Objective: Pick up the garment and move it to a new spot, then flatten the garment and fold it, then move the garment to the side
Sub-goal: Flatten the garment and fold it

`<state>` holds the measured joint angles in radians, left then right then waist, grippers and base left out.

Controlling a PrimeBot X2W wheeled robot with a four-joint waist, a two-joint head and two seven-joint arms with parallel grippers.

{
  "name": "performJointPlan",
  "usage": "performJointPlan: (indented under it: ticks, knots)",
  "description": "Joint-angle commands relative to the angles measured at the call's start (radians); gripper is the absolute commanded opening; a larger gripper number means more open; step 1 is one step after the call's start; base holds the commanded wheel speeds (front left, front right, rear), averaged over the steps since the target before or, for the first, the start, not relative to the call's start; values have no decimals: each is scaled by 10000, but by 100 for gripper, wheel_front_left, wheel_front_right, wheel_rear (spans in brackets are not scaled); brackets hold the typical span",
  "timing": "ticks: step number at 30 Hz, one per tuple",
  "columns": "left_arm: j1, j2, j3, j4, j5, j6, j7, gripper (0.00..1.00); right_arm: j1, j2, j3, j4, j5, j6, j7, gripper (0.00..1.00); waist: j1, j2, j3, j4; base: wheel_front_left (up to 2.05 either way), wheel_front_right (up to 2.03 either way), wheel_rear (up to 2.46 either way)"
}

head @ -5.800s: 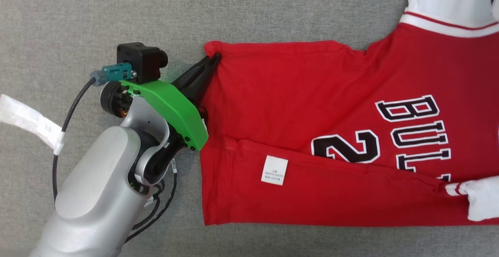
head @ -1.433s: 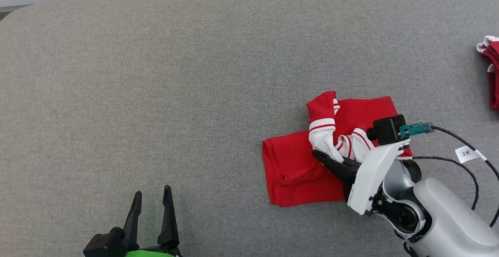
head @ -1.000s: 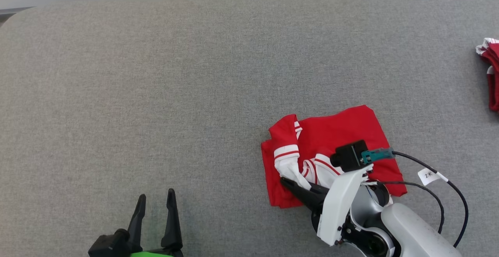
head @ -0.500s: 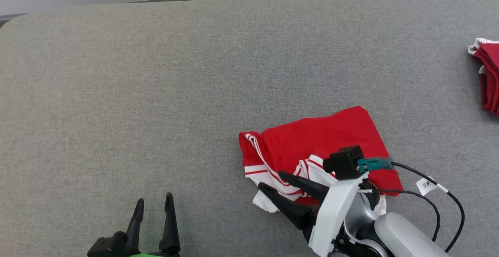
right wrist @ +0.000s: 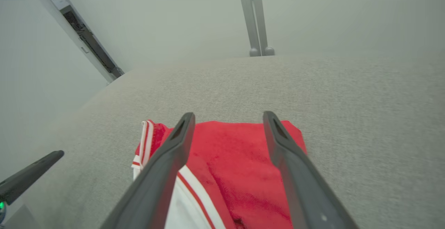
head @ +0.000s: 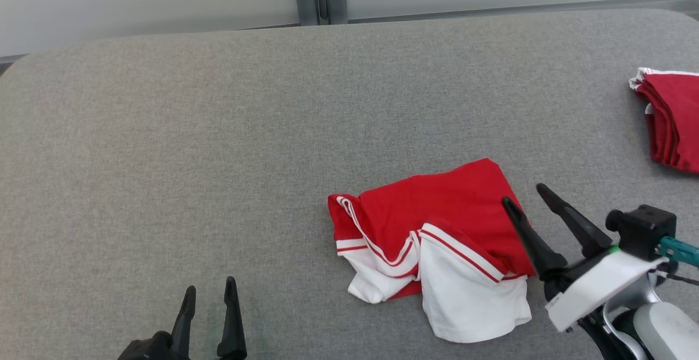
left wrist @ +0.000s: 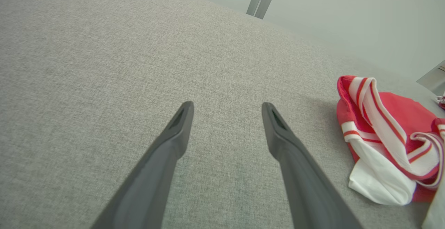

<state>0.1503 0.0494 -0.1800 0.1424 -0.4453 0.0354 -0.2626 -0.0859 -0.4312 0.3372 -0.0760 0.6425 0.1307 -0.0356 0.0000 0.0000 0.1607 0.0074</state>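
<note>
The right claw (head: 523,193), lower right, gapes empty beside the rumpled garment (head: 437,207), seemingly left free for regrasping; the left claw (head: 210,284) gapes too.

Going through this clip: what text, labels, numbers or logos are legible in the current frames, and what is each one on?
None can be read.
The folded red and white fabric garment shows plain red cloth and white striped trim, with no print facing up.
The red folded pile of cloth farther right shows no lettering either.
</note>
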Motion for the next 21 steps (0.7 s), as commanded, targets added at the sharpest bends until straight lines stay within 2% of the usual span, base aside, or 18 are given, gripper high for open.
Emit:
performJointPlan:
  ticks: [1,9,13,16,21]
  knots:
    - [161,26,6,20,-95,-31,-24,100,345,-30,-284,353,-326,0,-339,100,0,0,-205,-15,0,0,0]
    - [461,24,-17,62,-230,-34,-24,100,1437,88,-1707,3086,-1666,-2,-1981,100,0,0,-750,21,0,0,0]
    - [564,26,45,52,-214,-38,-24,100,1615,232,-2220,4113,-2052,-3,-2274,100,0,0,-936,39,0,0,0]
    - [591,26,89,33,-179,-64,-24,100,1599,381,-2439,4323,-2232,-3,-2291,100,0,0,-976,59,0,0,0]
    - [631,24,175,27,-124,-85,-24,100,1446,504,-2302,3976,-2184,-3,-2296,100,0,0,-1011,55,0,0,0]
